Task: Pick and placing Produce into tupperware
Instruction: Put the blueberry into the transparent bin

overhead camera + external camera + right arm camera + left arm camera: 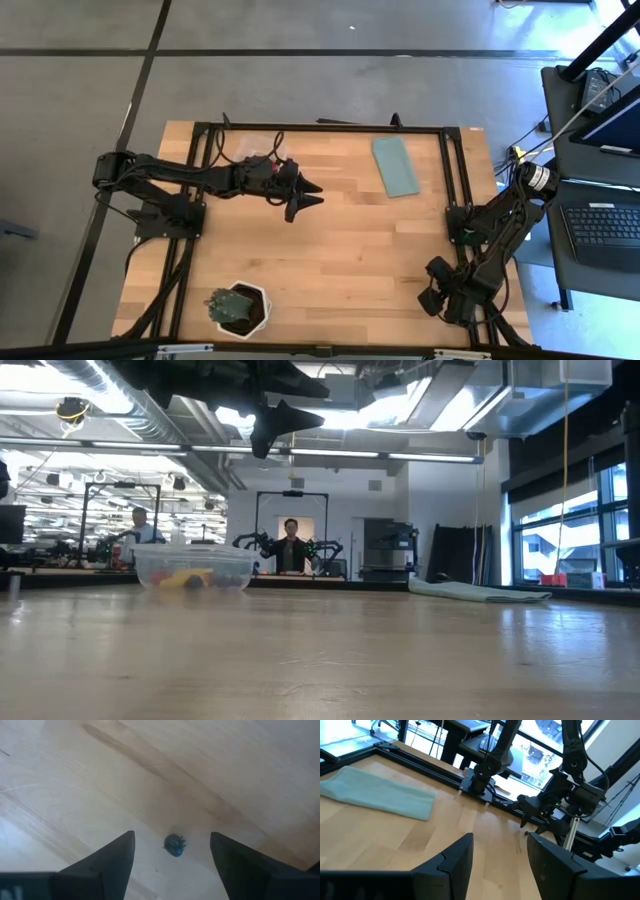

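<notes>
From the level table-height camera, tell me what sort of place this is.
Probably a robotics lab or open workshop: more arm rigs on metal frames stand behind the pale wooden table, people sit at benches, and exposed ceiling ducts run overhead.

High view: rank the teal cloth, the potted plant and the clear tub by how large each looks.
1. Teal cloth
2. Potted plant, nearly the same size as the cloth.
3. Clear tub: partly hidden under the left arm, so its rank is unsure.

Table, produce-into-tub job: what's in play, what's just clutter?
In play:
- tupperware, clear, with yellow and red produce inside
- small dark piece between the open right gripper fingers
- left gripper, open, empty, raised mid-table

Clutter:
- teal cloth
- potted plant
</notes>
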{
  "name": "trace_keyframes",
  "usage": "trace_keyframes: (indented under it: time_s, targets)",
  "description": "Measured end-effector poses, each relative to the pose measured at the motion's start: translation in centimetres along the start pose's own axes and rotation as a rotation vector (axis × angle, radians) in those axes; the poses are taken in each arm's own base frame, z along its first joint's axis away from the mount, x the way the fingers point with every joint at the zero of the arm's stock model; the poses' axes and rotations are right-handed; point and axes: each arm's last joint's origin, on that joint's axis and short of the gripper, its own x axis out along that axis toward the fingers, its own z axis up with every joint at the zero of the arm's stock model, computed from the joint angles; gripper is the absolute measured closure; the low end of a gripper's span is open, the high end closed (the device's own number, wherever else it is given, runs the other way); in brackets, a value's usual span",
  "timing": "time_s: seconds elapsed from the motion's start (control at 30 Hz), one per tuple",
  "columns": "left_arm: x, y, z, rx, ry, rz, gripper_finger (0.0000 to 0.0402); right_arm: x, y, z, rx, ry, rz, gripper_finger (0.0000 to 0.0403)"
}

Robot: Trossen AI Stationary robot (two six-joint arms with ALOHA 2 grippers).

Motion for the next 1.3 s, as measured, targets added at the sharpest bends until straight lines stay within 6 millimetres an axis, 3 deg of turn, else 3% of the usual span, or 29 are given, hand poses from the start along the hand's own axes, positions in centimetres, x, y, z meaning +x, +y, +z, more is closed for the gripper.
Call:
trace_keyframes:
  time_s: [0.27, 1.3]
  targets:
    - [0.00, 0.07, 0.03, -0.004, -0.009, 0.020, 0.0225, -0.02, 0.03, -0.03, -0.009, 0.004, 0.001, 0.0169]
    - [0.00, 0.07, 0.02, -0.005, -0.009, 0.021, 0.0225, -0.06, 0.23, -0.05, -0.054, 0.017, 0.007, 0.0170]
